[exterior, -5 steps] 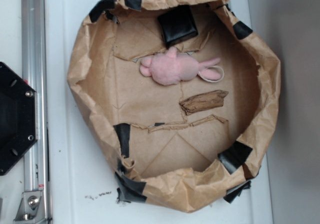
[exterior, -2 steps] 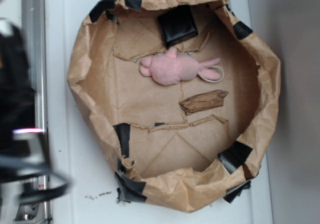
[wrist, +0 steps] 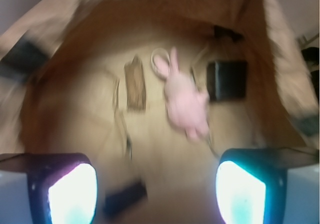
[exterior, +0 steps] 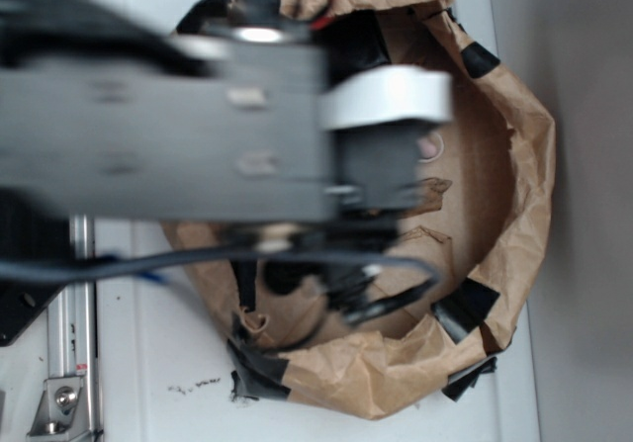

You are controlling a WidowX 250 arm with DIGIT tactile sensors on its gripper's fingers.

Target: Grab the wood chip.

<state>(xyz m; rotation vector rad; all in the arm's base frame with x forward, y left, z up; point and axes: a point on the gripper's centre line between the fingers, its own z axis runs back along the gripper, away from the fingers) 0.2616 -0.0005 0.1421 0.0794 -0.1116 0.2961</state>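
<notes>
Your gripper [wrist: 156, 194] hangs spread wide, empty, above the paper bowl [wrist: 60, 48]. Wood chip [wrist: 135, 83] lies just beside the pink plush [wrist: 186, 101], untouched.

— Underneath everything? A flat white tabletop [exterior: 148, 363], lightly scuffed, with a sprinkle of dark crumbs [exterior: 195, 387] near the lower edge.

— And along the left side? A silver aluminium rail [exterior: 69, 313] running top to bottom, ending in a metal corner bracket [exterior: 59, 402].

— On the right? A plain grey surface [exterior: 584, 215] beyond the white edge, evenly lit.

— In the middle? A crumpled brown paper enclosure [exterior: 514, 165], patched along the rim with black tape strips [exterior: 465, 309].

— Lighting? Soft and diffuse, without hard shadows.
</notes>
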